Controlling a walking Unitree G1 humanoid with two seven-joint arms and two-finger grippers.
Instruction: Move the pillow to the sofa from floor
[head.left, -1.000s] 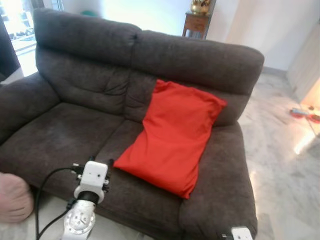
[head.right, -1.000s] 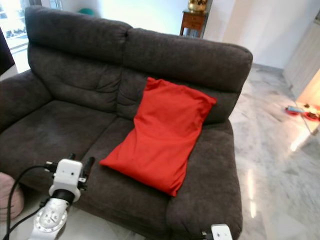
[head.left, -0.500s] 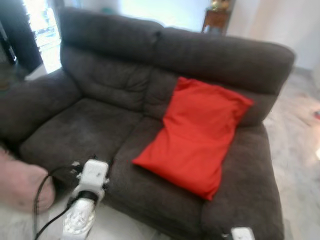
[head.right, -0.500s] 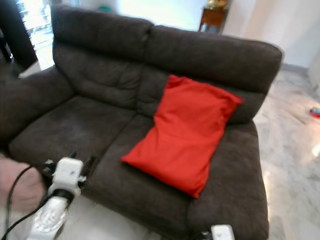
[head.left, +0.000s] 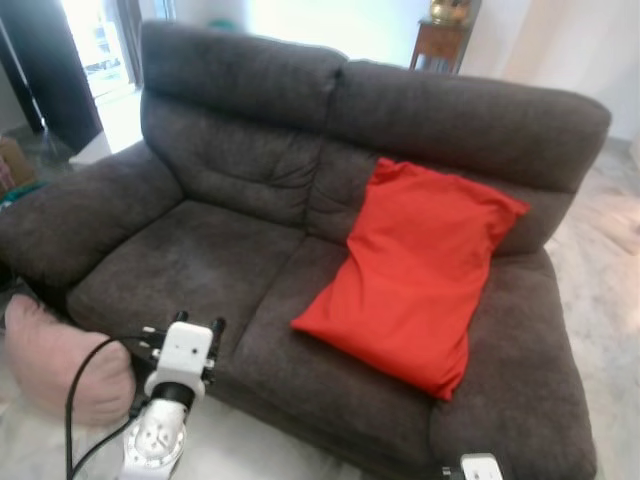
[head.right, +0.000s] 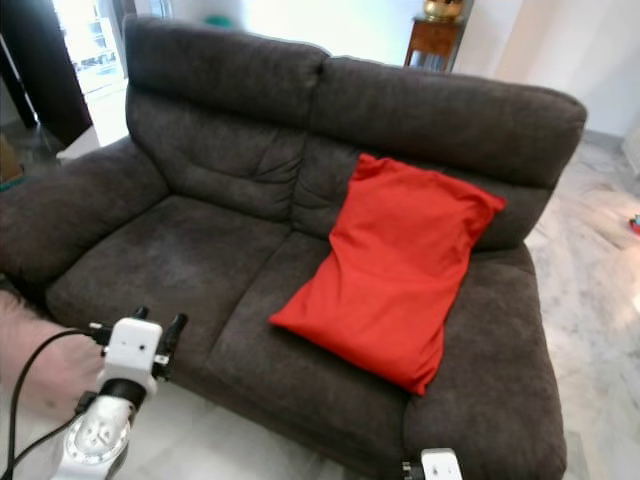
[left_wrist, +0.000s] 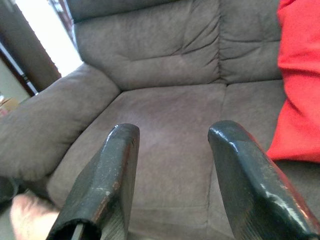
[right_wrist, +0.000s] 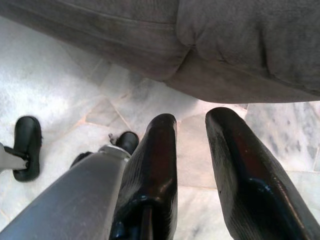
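Observation:
A pink pillow (head.left: 58, 362) lies on the floor at the sofa's left front corner. The dark brown sofa (head.left: 230, 250) has two seats, and a red pillow (head.left: 420, 265) leans on the right one against the backrest. My left gripper (head.left: 184, 328) is raised in front of the left seat's front edge, just right of the pink pillow, open and holding nothing. In the left wrist view the gripper (left_wrist: 174, 131) faces the left seat, with the pink pillow (left_wrist: 25, 222) low at the corner. My right gripper (right_wrist: 191, 120) hangs over the floor by the sofa's base, open with nothing in it.
Pale marble floor (head.right: 600, 290) stretches to the right of the sofa. A small wooden side table (head.left: 440, 45) stands behind the backrest. A dark curtain or door frame (head.left: 40, 70) is at the far left. My own foot (right_wrist: 27, 145) rests on the tiles.
The camera has swung left, so the sofa sits further right in the picture and more of the pink pillow shows. Both arms have moved along with the camera.

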